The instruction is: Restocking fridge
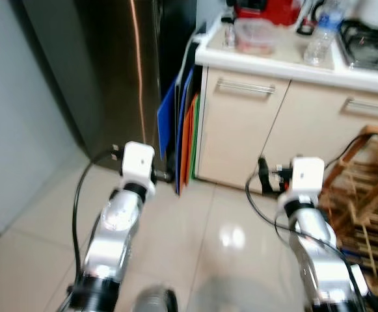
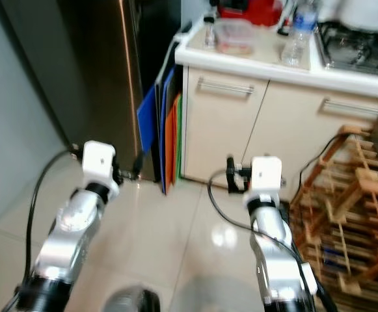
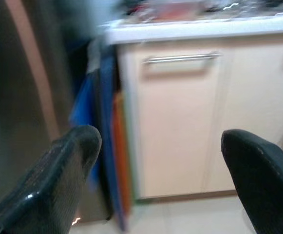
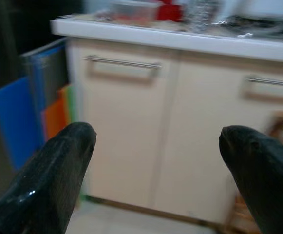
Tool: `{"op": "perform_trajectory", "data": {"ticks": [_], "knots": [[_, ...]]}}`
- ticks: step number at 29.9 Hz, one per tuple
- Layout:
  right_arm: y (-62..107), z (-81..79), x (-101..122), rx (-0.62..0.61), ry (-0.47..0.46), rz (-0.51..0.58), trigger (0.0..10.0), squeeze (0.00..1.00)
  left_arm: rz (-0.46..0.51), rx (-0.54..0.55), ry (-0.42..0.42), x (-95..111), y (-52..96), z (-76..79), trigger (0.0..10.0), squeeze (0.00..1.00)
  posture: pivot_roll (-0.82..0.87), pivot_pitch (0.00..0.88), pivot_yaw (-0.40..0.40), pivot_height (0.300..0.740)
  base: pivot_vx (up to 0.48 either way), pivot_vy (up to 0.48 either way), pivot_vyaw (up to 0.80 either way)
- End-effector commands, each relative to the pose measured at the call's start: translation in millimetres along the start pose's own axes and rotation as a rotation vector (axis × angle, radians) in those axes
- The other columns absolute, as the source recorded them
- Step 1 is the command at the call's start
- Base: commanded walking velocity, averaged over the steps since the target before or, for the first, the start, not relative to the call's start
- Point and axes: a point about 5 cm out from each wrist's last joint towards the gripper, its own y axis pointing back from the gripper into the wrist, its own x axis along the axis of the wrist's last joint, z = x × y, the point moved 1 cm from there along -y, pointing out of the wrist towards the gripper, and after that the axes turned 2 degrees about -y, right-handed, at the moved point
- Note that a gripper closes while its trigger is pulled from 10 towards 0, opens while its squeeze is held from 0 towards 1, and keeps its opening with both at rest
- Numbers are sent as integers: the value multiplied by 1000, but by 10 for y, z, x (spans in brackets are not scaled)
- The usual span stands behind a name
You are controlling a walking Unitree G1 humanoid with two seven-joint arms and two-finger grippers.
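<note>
Left eye view: the fridge [image 1: 104,71] stands ahead and to the robot's left, its dark steel door shut, its long axis upright; the left gripper [image 1: 166,174] is raised just before its lower corner and is the nearer of the two; the right gripper [image 1: 265,177] is raised before the cabinet [image 1: 241,130]; a stack of coloured boards [image 1: 183,133] stands on edge in the gap between fridge and cabinet; on the desk [image 1: 267,62] above lie a food container [image 1: 256,36] and a water bottle [image 1: 320,32], both well apart from either set of jaws and higher than them; a wooden rack [image 1: 367,195] stands on the floor to the right.

Right eye view: the same arrangement; the stock on the desk lies ahead and up from the right arm, the fridge door ahead of the left.

Left wrist view: the two black fingers [image 3: 53,180] stand wide apart with nothing between them; beyond lie the fridge edge, the boards and a cabinet handle [image 3: 180,58]; the picture is blurred, so fine detail is uncertain.

Right wrist view: these jaws are likewise wide apart and empty, facing the cabinet front, with the container on the desk above.

Judgement: the door is not yet opened, and the left arm is better placed for it.
</note>
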Motion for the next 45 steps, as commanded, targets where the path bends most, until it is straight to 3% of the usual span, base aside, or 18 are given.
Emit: {"op": "perform_trajectory", "data": {"ticks": [1,5,21,32,35,45], "knots": [[-19,-8,37,-2,1,18,10000,0,16,-3,-15,42,-17,-24,10000,0,68,31,-13,740,0,0,-600],[-22,-5,41,7,2,30,10000,0,18,-25,0,39,-21,-16,10000,0,66,28,-15,740,0,0,-611],[6,9,36,11,-8,67,10000,0,18,-73,-75,8,-44,-14,10000,0,67,17,-11,740,0,469,-648],[23,42,36,-8,-14,81,10000,0,57,-118,-94,58,-62,-7,10000,0,65,16,-10,740,329,343,-652],[18,50,22,-17,-24,72,10000,0,67,-115,-53,73,-66,-15,10000,0,65,17,-8,740,336,0,-623],[17,53,20,-31,-12,78,10000,0,92,-160,-95,98,-53,42,10000,0,61,26,-4,740,24,-144,-444]]}}
